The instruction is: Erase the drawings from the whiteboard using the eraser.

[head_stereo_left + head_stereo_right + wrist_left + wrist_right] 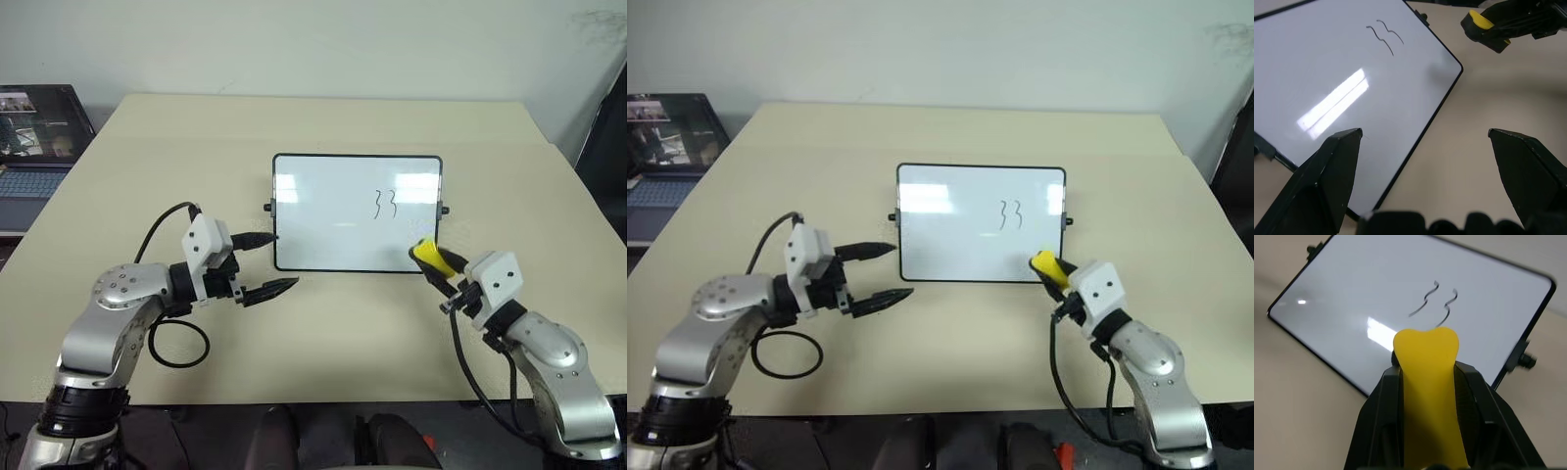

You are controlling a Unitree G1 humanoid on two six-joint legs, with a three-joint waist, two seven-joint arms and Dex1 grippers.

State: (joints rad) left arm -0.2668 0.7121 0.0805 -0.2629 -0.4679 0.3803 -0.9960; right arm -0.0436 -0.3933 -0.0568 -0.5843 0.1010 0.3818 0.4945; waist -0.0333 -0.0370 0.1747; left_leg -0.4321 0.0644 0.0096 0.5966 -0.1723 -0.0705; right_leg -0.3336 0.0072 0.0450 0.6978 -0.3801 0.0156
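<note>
Whiteboard (pixel 333 220) on a beige table (pixel 323 122), bearing only the drawings (pixel 385 203) "33". The right gripper (pixel 434 262), clamped on the yellow eraser (pixel 428 254), lies at the board's near right corner. The left gripper (pixel 284 262), jaws spread, sits at the board's near left corner. A laptop (pixel 34 137) lies far beyond the left arm.

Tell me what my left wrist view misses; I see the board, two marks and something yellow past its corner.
Observer: The yellow thing is the eraser, clamped in the right gripper.
Operator: Say where it sits.
Observer: At the whiteboard's near right corner, below the drawings.
Operator: Report what else is around.
Observer: An open laptop sits off the table's far left corner.
Operator: Give my gripper's spot.
Observer: The left gripper is open by the board's near left corner.
</note>
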